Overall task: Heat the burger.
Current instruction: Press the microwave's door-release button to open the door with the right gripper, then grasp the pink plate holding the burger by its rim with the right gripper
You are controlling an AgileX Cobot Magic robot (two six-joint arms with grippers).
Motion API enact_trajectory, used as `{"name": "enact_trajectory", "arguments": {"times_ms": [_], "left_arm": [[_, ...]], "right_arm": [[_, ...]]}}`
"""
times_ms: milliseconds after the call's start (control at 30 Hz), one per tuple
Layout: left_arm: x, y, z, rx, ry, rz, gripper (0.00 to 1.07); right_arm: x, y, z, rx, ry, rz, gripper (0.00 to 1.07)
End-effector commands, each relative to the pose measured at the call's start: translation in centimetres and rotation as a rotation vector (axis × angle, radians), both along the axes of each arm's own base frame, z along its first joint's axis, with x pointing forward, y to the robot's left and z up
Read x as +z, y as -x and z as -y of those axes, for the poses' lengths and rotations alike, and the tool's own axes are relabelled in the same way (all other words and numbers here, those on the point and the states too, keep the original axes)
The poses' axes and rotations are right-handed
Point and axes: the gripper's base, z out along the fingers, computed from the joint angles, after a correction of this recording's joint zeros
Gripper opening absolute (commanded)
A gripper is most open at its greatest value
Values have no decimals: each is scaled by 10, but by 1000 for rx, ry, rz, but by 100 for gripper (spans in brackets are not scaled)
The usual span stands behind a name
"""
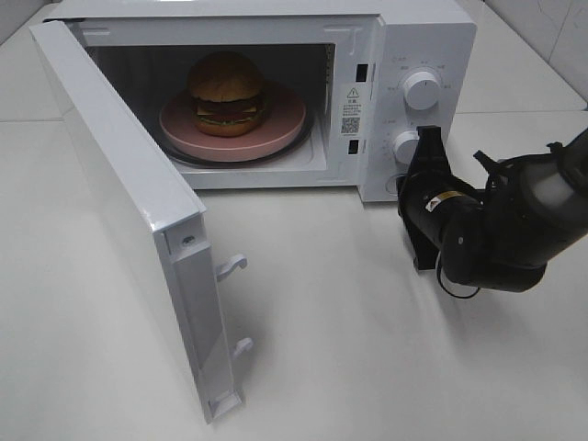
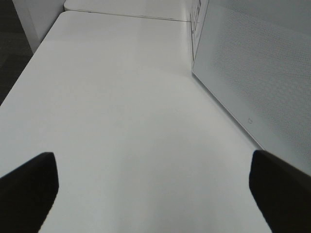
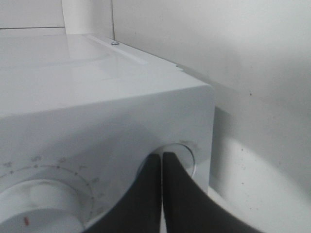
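The burger sits on a pink round plate inside the white microwave. The microwave's door stands wide open to the left. My right gripper is shut and empty, with its tips against the round button at the bottom of the control panel, below the two dials. In the right wrist view the shut fingertips touch that button. My left gripper is open and empty over bare table, beside the door's outer face. It does not show in the exterior view.
The open door juts out over the table's front left, with its latch hooks sticking out. The white table spreads in front of the microwave. A tiled wall stands at the back right.
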Motion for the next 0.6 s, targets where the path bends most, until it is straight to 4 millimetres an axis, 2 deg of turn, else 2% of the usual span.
{"name": "enact_trajectory", "arguments": {"times_ms": [33, 267, 333, 467, 500, 600], "left_arm": [[1, 0, 0, 5, -2, 18, 101], [1, 0, 0, 5, -2, 18, 101], [1, 0, 0, 5, -2, 18, 101], [1, 0, 0, 5, -2, 18, 101], [1, 0, 0, 5, -2, 18, 101], [1, 0, 0, 5, -2, 18, 101]], "right_arm": [[15, 9, 0, 9, -23, 58, 0], [25, 32, 4, 50, -17, 38, 0], [34, 43, 6, 96, -9, 28, 0], [47, 52, 7, 152, 18, 18, 0], [55, 58, 7, 206, 75, -8, 0], [65, 66, 7, 298, 177, -75, 0]]}}
